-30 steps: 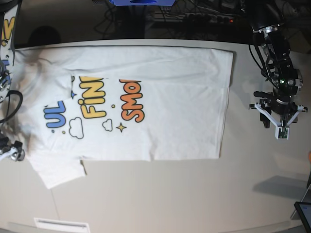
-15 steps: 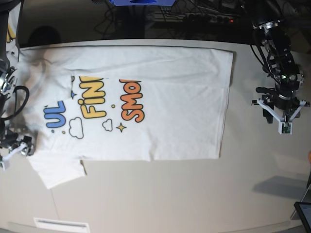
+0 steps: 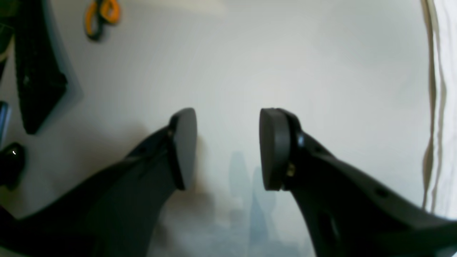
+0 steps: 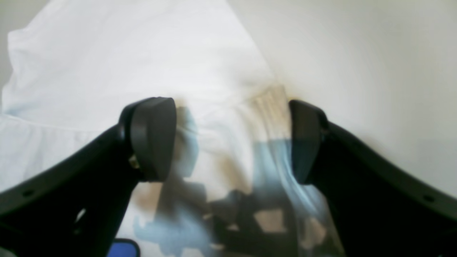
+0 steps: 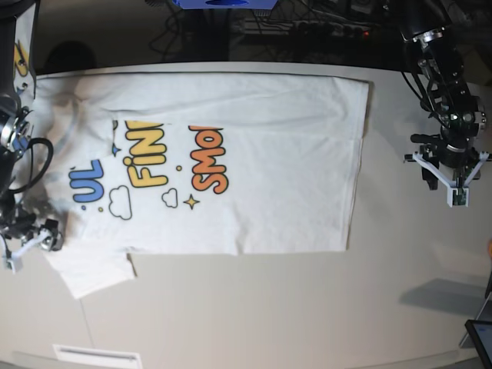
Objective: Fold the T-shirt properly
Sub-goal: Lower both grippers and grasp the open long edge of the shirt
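Observation:
The white T-shirt (image 5: 254, 169) lies flat on the table, print up, with blue "UL", yellow "FIN" and orange "SMO" showing. One sleeve (image 5: 92, 269) sticks out at the front left. My right gripper (image 5: 31, 242) is open at the shirt's left edge by that sleeve. In the right wrist view it (image 4: 232, 139) is open low over the cloth (image 4: 125, 64), with a wrinkled edge between the fingers. My left gripper (image 5: 450, 165) is open and empty over bare table to the right of the shirt. In the left wrist view it (image 3: 228, 146) shows the shirt's hem (image 3: 442, 107) at the far right.
The beige table (image 5: 254, 307) has bare surface in front of and to the right of the shirt. Orange-handled scissors (image 3: 101, 16) and a black object (image 3: 35, 71) lie beyond the left gripper. A screen corner (image 5: 480, 338) is at the front right. Cables lie behind the table.
My right gripper has moved in from the left edge onto the shirt near the sleeve. My left gripper has drifted a little to the right, away from the hem.

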`<state>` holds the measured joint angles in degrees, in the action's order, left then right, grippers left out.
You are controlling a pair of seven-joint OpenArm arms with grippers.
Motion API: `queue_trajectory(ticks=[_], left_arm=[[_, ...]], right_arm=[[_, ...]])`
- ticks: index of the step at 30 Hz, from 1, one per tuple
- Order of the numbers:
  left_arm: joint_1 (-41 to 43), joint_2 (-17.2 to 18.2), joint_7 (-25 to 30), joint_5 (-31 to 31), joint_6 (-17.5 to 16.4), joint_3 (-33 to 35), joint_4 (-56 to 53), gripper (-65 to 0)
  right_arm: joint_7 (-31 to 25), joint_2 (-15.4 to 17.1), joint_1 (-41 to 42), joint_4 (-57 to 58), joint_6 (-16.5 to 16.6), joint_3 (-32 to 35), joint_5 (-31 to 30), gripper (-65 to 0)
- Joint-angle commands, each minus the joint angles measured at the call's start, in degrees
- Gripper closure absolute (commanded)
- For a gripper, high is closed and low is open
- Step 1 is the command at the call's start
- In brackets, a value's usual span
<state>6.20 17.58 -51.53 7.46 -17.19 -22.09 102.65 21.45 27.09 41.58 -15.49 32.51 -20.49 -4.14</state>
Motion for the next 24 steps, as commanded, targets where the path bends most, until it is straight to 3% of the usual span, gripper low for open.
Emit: queue_trajectory(ticks=[1, 8, 10, 14, 16, 20, 24], left_arm=[[-0.8, 1.0, 1.2, -0.3, 0.3, -0.3, 1.2, -28.9], [-0.9, 1.2, 1.2, -0.3, 0.3, -0.4, 0.9, -28.9], [-0.9, 1.2, 1.2, -0.2, 0.3, -0.3, 0.9, -29.1], [-1.9, 0.7, 1.1, -0.2, 0.3, -0.3, 0.9, -29.1], [-2.7, 0.7, 0.8, -0.2, 0.3, -0.3, 0.3, -29.1], [-5.2, 0.7, 0.8, -0.1, 0.3, -0.3, -3.6, -29.2], [-10.3, 0.7, 0.7, 2.3, 0.3, -0.6, -12.8, -39.5]], right_arm=[[-0.4, 1.1, 1.7, -0.8, 0.3, 0.0, -0.4, -45.7], [-0.5, 1.1, 1.7, -1.0, 0.3, 0.0, -0.4, -43.1], [-1.1, 1.1, 1.7, -1.0, 0.3, 0.0, -0.4, -34.5], [-2.3, 1.1, 1.7, -0.6, 0.1, 0.0, -0.4, -8.9], [-2.3, 1.1, 1.7, -0.6, 0.1, 0.0, -0.4, -1.7], [-2.4, 1.1, 1.7, -0.9, 0.1, 0.0, -0.4, -1.6], [-2.4, 1.1, 1.7, -1.0, 0.1, 0.0, -0.4, -1.6]])
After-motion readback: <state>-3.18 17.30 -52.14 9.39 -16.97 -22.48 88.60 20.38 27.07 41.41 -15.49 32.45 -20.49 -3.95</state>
